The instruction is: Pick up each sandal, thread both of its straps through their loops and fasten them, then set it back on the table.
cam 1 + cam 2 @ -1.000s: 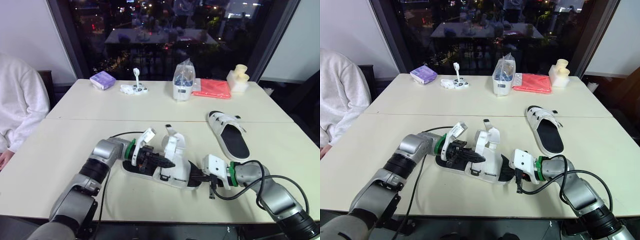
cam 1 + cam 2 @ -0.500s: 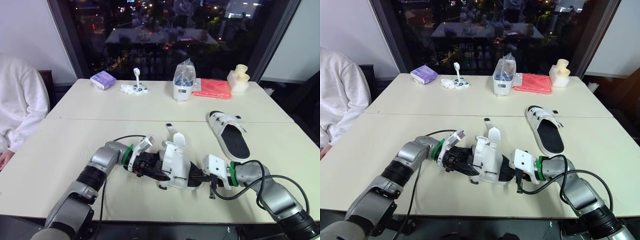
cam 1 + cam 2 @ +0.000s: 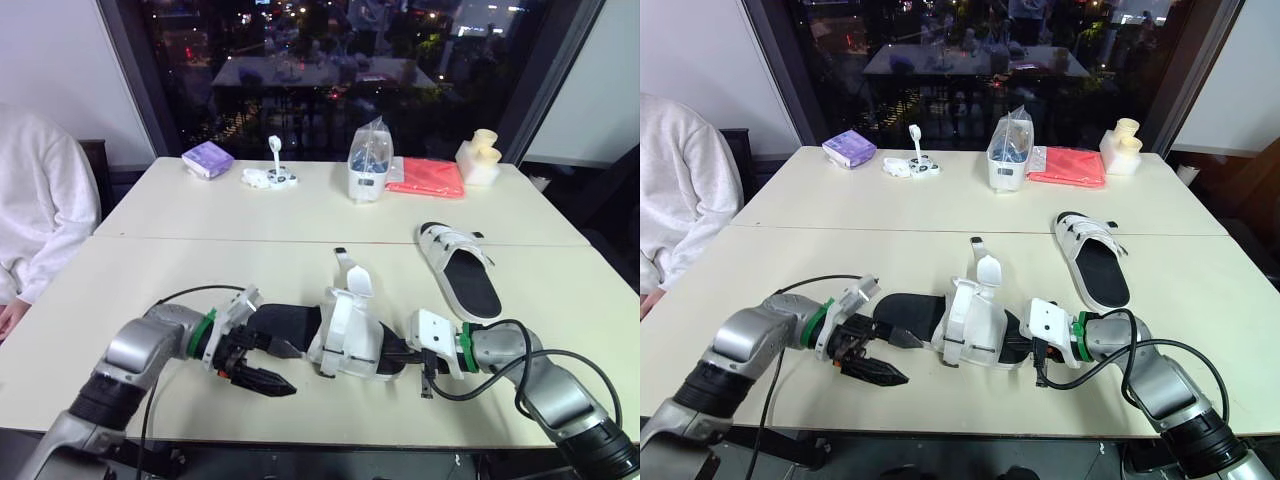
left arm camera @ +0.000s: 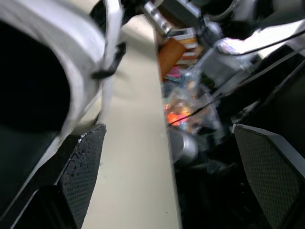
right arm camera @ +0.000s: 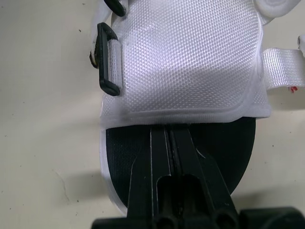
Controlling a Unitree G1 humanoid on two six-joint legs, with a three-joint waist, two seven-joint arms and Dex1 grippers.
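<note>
White sandal (image 3: 340,335) lies lengthwise between the arms on the surface (image 3: 150,270), heel just beside the wide-open left fingers (image 3: 262,380); right fingers (image 5: 159,162) rest pressed together on its toe insole.

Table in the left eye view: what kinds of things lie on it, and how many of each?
White sandals with black soles: 2
Purple packet: 1
Small white gadget: 1
White tub holding a clear plastic bag: 1
Red folded cloth: 1
Cream block-shaped item: 1
Total: 7
</note>
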